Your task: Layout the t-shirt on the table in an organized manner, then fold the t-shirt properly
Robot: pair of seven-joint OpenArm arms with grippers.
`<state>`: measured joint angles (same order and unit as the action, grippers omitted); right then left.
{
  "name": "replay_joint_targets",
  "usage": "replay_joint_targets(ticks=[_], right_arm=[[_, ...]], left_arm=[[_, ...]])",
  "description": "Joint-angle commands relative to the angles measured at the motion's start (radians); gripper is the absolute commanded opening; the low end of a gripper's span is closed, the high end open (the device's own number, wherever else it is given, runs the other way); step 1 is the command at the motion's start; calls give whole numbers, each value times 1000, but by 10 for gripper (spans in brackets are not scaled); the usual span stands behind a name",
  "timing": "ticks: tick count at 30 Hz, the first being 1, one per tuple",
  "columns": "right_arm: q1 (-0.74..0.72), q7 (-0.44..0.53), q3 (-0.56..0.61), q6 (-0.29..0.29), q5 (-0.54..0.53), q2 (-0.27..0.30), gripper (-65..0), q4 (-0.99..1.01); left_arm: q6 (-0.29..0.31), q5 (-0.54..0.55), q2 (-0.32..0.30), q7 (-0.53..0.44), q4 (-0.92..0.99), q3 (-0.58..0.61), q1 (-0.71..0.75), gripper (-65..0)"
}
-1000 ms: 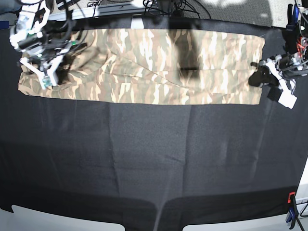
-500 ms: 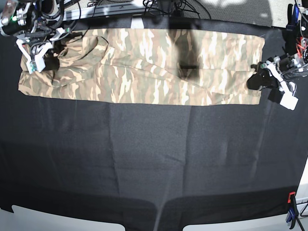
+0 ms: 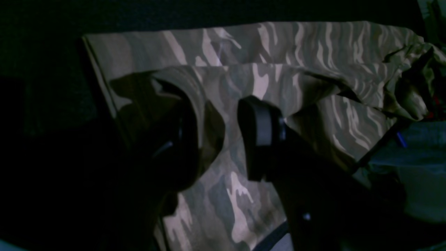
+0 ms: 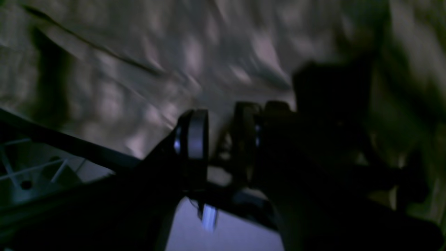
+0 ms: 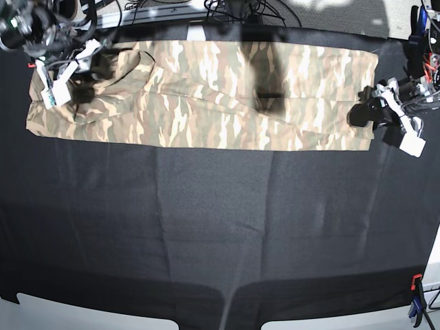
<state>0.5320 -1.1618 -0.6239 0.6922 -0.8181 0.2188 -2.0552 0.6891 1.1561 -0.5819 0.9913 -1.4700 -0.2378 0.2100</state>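
Lies as a long folded band, the t-shirt (image 5: 206,103), across the far part of the table (image 5: 220,227), long edges fairly straight, near half of the black cloth bare

Left gripper (image 5: 362,113) at the band's end on the right of the base view: jaws apart, a raised ridge of camouflage cloth between and over one finger, nothing pinched so far as the wrist view shows

Right gripper (image 5: 75,86) at the opposite end, over a rumpled, puffed-up corner: wrist view blurred, yet a narrow gap shows between the two fingers, so parted, with no cloth clearly caught

Judged step: taking fresh hold of the two ends for the next fold, lengthwise band to be brought end over end

To do it well:
- flatten the bulge at the right gripper's corner first, else a lump gets folded in
- pinch every layer at each end, not the top one alone, low and close to the edge
- lift both ends level and carry slowly, keeping the long edges lined up
- let go only once the cloth lies flat

Around: tangle of cables (image 5: 227,10) just beyond the far edge, near the shirt's upper hem; clamp (image 5: 416,295) at the near right corner, well apart; dark shadow (image 5: 265,75) across the band's middle, hiding any crease there

In the way: little, save cables close behind and loose layers prone to slipping
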Motion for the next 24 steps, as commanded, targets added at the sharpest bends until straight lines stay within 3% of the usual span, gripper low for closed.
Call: replay_joint_targets(ticks=[1,4,9,19,24], right_arm=[[-1,34,-6,6,-41,12,-486,-39],[-18,145,-7,6,8,13,-486,-61],[-87,249,-7,6,286,14,-488,-16],[-303,336,-7,6,412,53,-488,364],[-393,324,-7,6,430,93,-488,570]], left_arm=[[9,24,-19,-20,-17,-12,-8,-443],[9,24,-19,-20,-17,-12,-8,-443],[9,24,-19,-23,-17,-12,-8,-443],[9,24,32,-72,-17,-12,-11,-443],[9,23,41,-68,-17,-12,-11,-443]])
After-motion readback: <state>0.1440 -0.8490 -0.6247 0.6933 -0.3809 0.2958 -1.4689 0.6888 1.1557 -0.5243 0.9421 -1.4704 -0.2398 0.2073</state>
